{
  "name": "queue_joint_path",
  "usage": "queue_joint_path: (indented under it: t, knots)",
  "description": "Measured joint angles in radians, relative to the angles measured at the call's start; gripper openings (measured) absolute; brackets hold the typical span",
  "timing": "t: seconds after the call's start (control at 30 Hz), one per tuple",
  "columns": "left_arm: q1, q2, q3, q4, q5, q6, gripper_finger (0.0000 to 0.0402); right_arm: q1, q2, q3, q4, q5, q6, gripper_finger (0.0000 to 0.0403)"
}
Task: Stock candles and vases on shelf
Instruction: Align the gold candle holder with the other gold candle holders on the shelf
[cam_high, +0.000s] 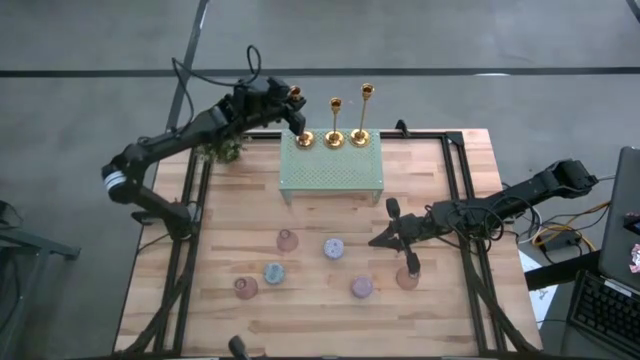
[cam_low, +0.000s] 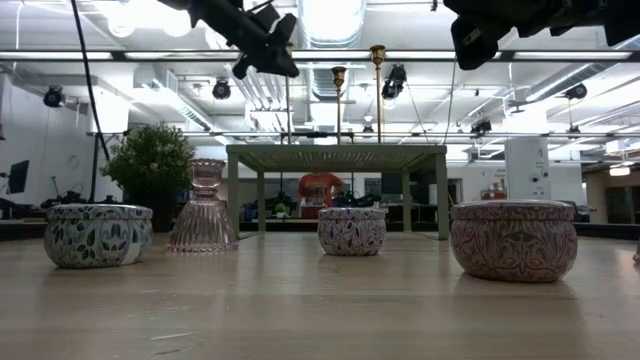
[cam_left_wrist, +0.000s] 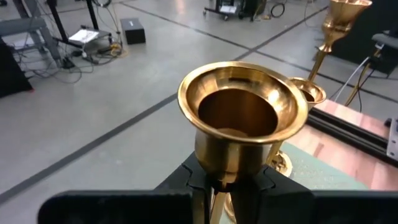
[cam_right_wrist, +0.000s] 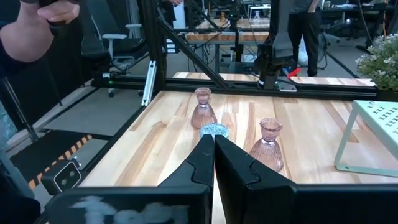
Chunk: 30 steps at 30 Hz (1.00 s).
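High view: on the table (cam_high: 330, 300), the mint shelf (cam_high: 332, 172) sits at twelve o'clock, carrying three brass candlesticks (cam_high: 335, 122); the left gripper (cam_high: 297, 118) is clamped on one slim, rigid, probably slippery stem. The right gripper (cam_high: 382, 240), pressed together, waits at three o'clock. Fragile-looking vases (cam_high: 288, 240) and squat candles (cam_high: 333, 247) stand mid-table.

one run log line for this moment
left gripper: shut on brass candlestick at shelf | right gripper: shut, empty, above table
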Motion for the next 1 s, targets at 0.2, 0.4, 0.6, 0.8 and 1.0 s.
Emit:
queue_joint_path:
  t: [0.2, 0.4, 0.6, 0.8, 1.0]
  knots:
    - [0.001, 0.027, 0.036, -0.028, 0.000, 0.004, 0.0037, 0.000, 0.000, 0.000, 0.000, 0.000, 0.000, 0.0008]
    - [0.002, 0.037, 0.045, -0.039, 0.004, 0.004, 0.0037, 0.000, 0.000, 0.000, 0.000, 0.000, 0.003, 0.0008]
    - [0.002, 0.037, 0.041, -0.040, 0.005, 0.004, 0.0037, 0.000, 0.000, 0.000, 0.001, 0.000, 0.003, 0.0008]
    - [0.002, 0.036, 0.041, -0.044, 0.005, 0.004, 0.0037, 0.000, 0.000, 0.000, 0.000, 0.000, 0.003, 0.0008]
    - [0.002, 0.036, 0.039, -0.047, 0.006, 0.003, 0.0037, 0.000, 0.000, 0.000, 0.000, 0.000, 0.003, 0.0008]
